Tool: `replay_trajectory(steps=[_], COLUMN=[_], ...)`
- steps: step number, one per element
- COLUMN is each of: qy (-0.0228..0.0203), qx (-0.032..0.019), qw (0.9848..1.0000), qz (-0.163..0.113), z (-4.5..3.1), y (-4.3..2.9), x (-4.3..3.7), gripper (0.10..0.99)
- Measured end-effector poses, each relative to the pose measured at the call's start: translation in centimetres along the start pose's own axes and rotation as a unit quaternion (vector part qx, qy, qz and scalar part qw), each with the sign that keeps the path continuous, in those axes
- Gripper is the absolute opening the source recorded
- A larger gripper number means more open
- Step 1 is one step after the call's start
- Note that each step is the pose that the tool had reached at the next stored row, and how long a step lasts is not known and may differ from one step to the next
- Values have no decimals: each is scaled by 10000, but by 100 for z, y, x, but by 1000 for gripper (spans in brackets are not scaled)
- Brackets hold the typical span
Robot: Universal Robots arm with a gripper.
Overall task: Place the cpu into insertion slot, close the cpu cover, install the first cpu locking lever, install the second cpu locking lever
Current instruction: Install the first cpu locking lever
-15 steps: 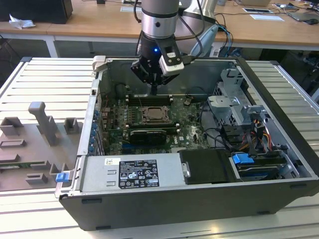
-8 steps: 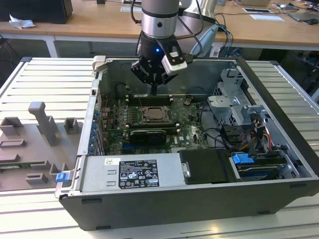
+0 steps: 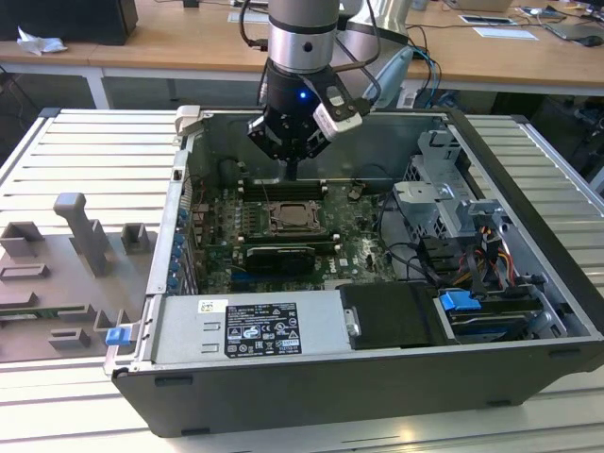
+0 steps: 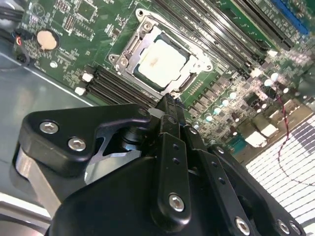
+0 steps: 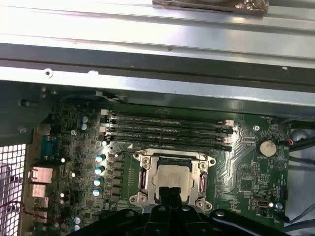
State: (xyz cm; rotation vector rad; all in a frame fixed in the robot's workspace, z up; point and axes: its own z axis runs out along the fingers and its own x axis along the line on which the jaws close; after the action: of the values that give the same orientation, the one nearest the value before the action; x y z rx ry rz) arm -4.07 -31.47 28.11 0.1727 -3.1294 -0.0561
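The cpu (image 3: 291,218) lies flat in the insertion slot (image 3: 271,229) on the green board, its pale metal top showing in both wrist views (image 4: 160,61) (image 5: 176,178). The cpu cover (image 4: 143,30) (image 5: 147,160) lies down flat as a silvery frame around the chip. My gripper (image 3: 293,171) hangs well above the board, over the socket. Its narrow black fingers are pressed together, shut with nothing between them, and the tips (image 4: 170,104) (image 5: 170,193) are well above the socket. I cannot make out how the locking levers stand.
Long memory slots (image 5: 167,129) run beside the socket. A black card (image 3: 274,255) lies in front of it, and a power supply (image 3: 255,326) fills the case front. A drive cage (image 3: 444,193) with cables is at the exterior view's right. Grey fixtures (image 3: 85,236) stand outside the case.
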Motion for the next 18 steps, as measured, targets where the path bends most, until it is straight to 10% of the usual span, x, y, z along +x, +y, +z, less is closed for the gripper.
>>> replay_trajectory(steps=[9,18], qy=[-19,-41], qx=[0,2], qw=[9998,9998], qz=[190,192], z=[18,98], y=[18,58], x=[169,500], gripper=[106,106])
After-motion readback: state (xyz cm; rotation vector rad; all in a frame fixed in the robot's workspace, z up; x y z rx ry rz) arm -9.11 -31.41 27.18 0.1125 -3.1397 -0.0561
